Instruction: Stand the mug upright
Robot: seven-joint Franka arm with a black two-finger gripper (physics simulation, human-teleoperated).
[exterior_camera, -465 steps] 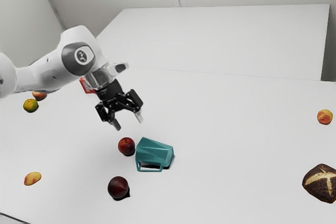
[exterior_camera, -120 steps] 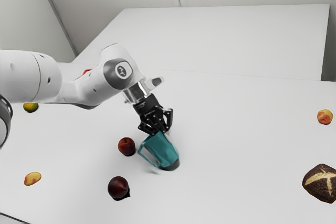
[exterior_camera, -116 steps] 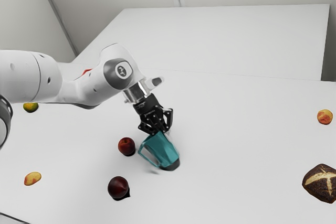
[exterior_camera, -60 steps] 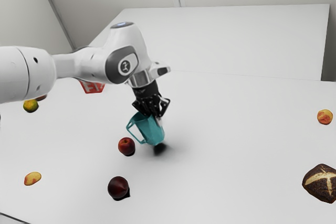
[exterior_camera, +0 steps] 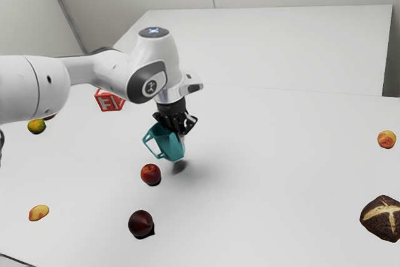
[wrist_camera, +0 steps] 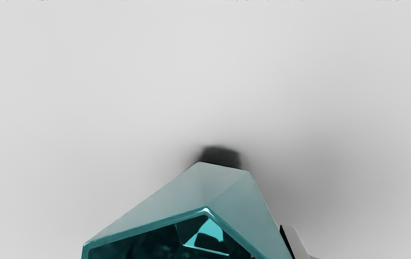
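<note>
Item 1, teal faceted mug point(exterior_camera: 170, 144), one handle point(exterior_camera: 153, 145): since the earlier exterior views we are raising it from the table point(exterior_camera: 269, 173) and bringing it round from its side, so that its mouth is now facing up toward the pincer point(exterior_camera: 177, 133) and its base is pointing down, still leaning. Its shadow is falling on the table, apart from the base.

Item 2, pincer: we are gripping the mug by its wall near the rim; one fingertip point(wrist_camera: 293, 241) is showing outside the wall, the other being hidden.

Bearing on the task: we are judging the turn largely made but the job unfinished, the mug not yet standing. Levelling and a gentle lowering are seemingly remaining; letting go at a slant would be risking a topple.

Item 3, red plum point(exterior_camera: 150, 174): lying below the pincer, near the mug. Item 4, dark plum point(exterior_camera: 140, 223): lying farther off from the pincer.

Markings: a red block point(exterior_camera: 110, 100) is sitting beyond the pincer, toward the exterior view's left, bearing pale lettering that we are not reading with certainty. A round emblem point(exterior_camera: 150, 87) is marking the arm above the pincer; we are making out no brand name.
</note>
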